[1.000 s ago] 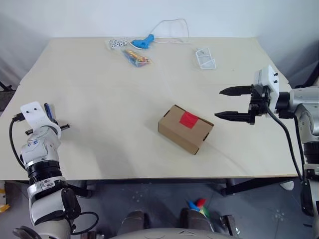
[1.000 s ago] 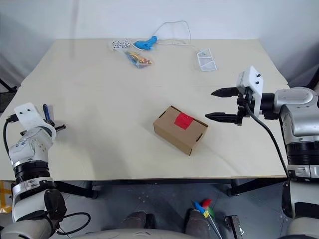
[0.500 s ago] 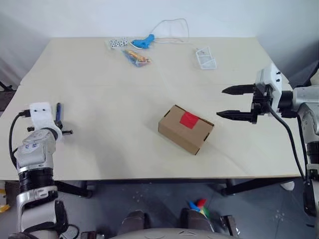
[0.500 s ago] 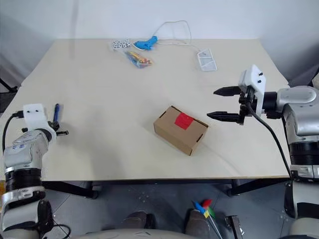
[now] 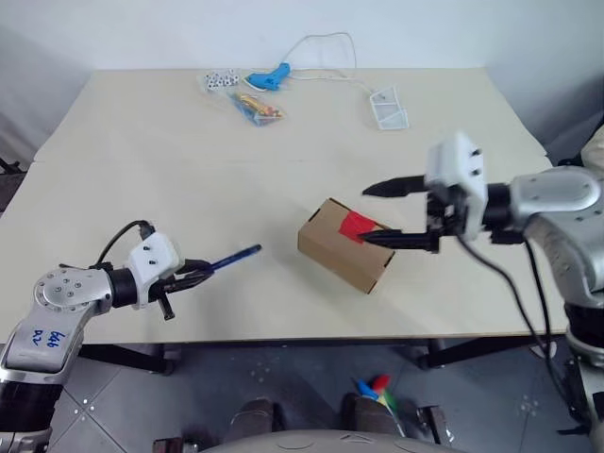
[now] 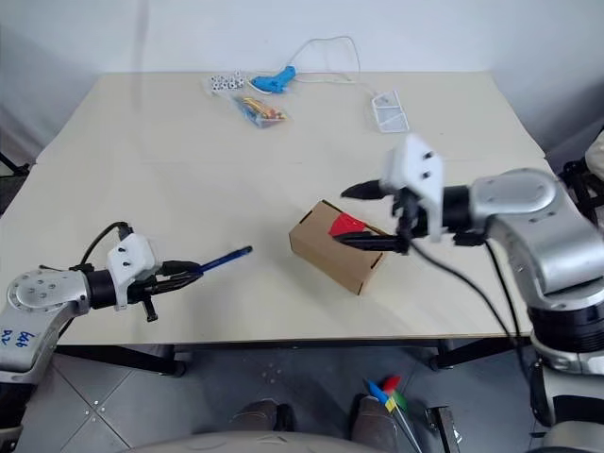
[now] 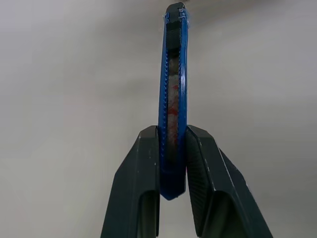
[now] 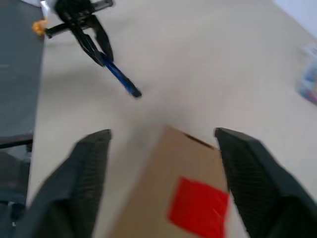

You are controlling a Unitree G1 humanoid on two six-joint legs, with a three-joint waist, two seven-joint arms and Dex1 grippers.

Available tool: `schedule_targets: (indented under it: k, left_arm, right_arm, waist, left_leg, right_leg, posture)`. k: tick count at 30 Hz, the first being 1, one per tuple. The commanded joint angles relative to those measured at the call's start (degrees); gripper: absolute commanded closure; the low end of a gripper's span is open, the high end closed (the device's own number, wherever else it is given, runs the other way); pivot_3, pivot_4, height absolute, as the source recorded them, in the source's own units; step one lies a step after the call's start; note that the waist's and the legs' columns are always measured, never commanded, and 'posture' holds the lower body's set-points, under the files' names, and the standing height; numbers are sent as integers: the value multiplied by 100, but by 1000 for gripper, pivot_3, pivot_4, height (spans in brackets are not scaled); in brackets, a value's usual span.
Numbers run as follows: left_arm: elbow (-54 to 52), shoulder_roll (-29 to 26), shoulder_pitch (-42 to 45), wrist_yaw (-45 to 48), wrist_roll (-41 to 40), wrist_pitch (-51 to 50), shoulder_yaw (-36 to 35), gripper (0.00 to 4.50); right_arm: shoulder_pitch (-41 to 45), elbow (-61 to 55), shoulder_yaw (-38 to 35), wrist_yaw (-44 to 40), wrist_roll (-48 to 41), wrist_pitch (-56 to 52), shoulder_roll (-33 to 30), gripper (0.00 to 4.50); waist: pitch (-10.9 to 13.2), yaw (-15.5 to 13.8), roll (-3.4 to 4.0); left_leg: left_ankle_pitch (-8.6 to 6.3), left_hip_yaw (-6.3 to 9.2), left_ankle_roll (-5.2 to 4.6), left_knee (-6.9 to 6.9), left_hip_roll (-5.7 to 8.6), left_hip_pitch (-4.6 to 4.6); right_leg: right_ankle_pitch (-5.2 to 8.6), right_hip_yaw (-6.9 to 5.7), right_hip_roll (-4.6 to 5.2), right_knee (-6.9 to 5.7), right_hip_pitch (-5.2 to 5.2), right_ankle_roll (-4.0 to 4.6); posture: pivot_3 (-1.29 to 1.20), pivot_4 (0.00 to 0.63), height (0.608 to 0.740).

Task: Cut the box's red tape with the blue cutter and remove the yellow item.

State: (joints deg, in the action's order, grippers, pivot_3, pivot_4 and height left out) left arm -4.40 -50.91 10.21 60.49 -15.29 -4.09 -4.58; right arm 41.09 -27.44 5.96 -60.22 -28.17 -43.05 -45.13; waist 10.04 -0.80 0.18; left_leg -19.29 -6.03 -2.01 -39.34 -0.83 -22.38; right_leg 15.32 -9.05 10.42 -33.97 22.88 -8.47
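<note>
1. At the near left edge of the table [image 5: 142, 142], our left gripper [image 5: 196, 272] is gripping the blue cutter [image 5: 232, 258] by its front end; the left wrist view shows both fingers [image 7: 143, 188] pressing against its sides.
2. The cutter is sticking out level above the tabletop, its rear end aiming toward the box [image 5: 344, 247], with bare table lying between them.
3. The box is sitting at mid-table, flaps shut, with the red tape [image 5: 358, 226] lying across its top seam.
4. Our right gripper [image 5: 387, 212] is hanging over the box from the right with its fingers spread apart, one on the far side of the tape and one on the near side; we are clasping nothing with it.
5. Along the far edge we are seeing a light-blue corded tool [image 5: 268, 78], a packet of colourful sticks [image 5: 257, 107] and a small clear tray [image 5: 388, 109].
</note>
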Motion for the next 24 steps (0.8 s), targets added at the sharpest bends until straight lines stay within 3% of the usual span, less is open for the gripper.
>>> schedule_targets:
  k: [1,6,11,15,24]
  left_arm:
    - [266,-79,226,633,55,841,173,4089]
    - [470,21,402,1030,167,1441,474,4089]
    - [609,48,405,1054,338,1806,565,4089]
    - [667,99,309,865,659,1994,686,4089]
    - [591,136,143,719,738,2024,768,4089]
  right_arm:
    - [-79,-664,508,363,334,-3,47,2670]
    - [-322,-763,1649,705,1401,642,214,4447]
    - [-283,-616,2185,728,1920,1085,555,4447]
    - [-306,-123,3028,574,2665,2008,933,4447]
    - [-469,639,3331,475,3307,2837,1342,4447]
  waist:
    - [0,0,0]
    - [0,37,-1]
    - [1,106,-2]
    - [1,143,-2]
    - [1,171,-5]
  left_leg:
    - [-1,-1,-1,1,5,0]
    - [-3,-37,-4,8,11,-1]
    - [-3,-66,-4,12,4,-2]
    - [-3,-71,-3,15,1,2]
    - [-2,-73,-2,15,0,4]
  right_leg:
    - [0,-2,-1,-2,1,0]
    - [0,-6,-3,-1,5,0]
    - [0,-5,-7,-3,15,0]
    - [0,-5,-11,-4,16,-1]
    - [0,-4,-11,-9,17,0]
  posture:
    - [0,150,740]
    - [0,150,740]
    - [0,150,740]
    - [0,150,740]
    - [0,150,740]
